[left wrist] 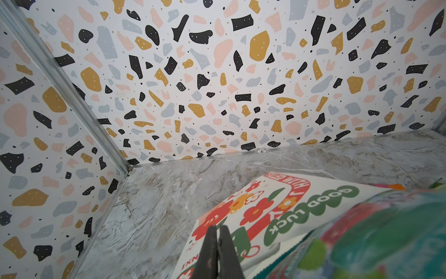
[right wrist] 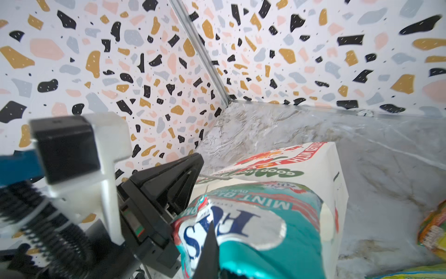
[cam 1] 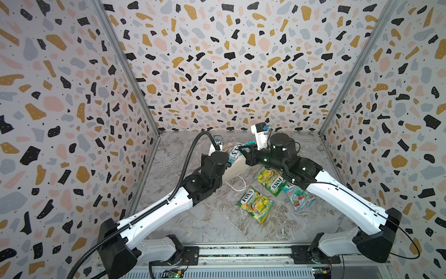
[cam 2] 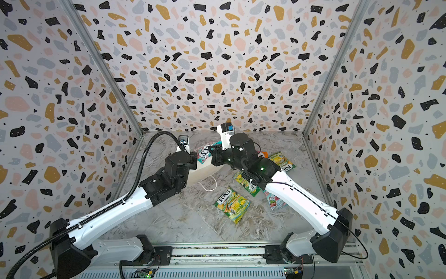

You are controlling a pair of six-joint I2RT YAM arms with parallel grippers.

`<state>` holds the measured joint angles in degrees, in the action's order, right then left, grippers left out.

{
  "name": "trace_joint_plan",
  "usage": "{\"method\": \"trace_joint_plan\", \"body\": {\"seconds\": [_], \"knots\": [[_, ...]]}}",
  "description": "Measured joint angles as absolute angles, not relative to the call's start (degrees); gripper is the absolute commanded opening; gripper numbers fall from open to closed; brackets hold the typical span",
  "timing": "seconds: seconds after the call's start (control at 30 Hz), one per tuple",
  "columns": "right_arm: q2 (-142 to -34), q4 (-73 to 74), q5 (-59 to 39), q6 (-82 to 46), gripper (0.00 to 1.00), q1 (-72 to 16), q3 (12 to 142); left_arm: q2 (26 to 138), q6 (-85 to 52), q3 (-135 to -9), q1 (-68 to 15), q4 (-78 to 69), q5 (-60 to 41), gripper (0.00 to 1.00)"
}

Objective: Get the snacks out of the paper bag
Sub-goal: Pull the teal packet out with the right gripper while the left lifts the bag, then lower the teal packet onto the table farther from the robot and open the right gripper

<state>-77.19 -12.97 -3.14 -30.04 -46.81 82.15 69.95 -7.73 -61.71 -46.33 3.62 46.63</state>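
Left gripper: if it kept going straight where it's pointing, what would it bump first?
The paper bag. The left gripper is shut with its tips already against the bag's printed side, apparently pinching it, so there's hardly any gap.

On counter (cam 1: 217, 224), paper bag (cam 1: 237, 168) lies with cord handle (cam 1: 241, 190) at its front. FOX'S mint packet (cam 1: 234, 151) at bag's rear-right edge. Front-right of bag: front FOX'S packet (cam 1: 255, 204). Right of bag: second FOX'S packet (cam 1: 270, 180), second mint packet (cam 1: 299, 200) further right. Rear FOX'S packet (cam 2: 282, 161) right of bag, farther back, packet corner (cam 2: 263, 153) beside it.
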Motion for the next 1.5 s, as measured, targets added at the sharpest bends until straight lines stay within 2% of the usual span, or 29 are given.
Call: {"method": "trace_joint_plan", "body": {"seconds": [0.37, 0.67, 1.2, 1.5], "knots": [[-71.31, -13.3, -0.64, -31.73, 0.0, -36.67, 80.66, 69.95, -7.55, -61.71, -46.33, 3.6, 47.03, 0.0], [-71.29, -13.28, -3.4, -32.05, 0.0, -35.24, 80.6, 69.95, -7.44, -61.71, -46.33, 3.62, 47.53, 0.0], [-75.72, -13.45, -2.85, -30.59, 0.0, -33.63, 92.62, 68.51, -6.33, -61.06, -46.33, 3.38, 49.08, 0.0], [-78.32, -13.1, -0.84, -34.04, 0.0, -24.67, 90.98, 65.91, -5.72, -60.4, -46.33, 2.5, 50.5, 0.0]]}}
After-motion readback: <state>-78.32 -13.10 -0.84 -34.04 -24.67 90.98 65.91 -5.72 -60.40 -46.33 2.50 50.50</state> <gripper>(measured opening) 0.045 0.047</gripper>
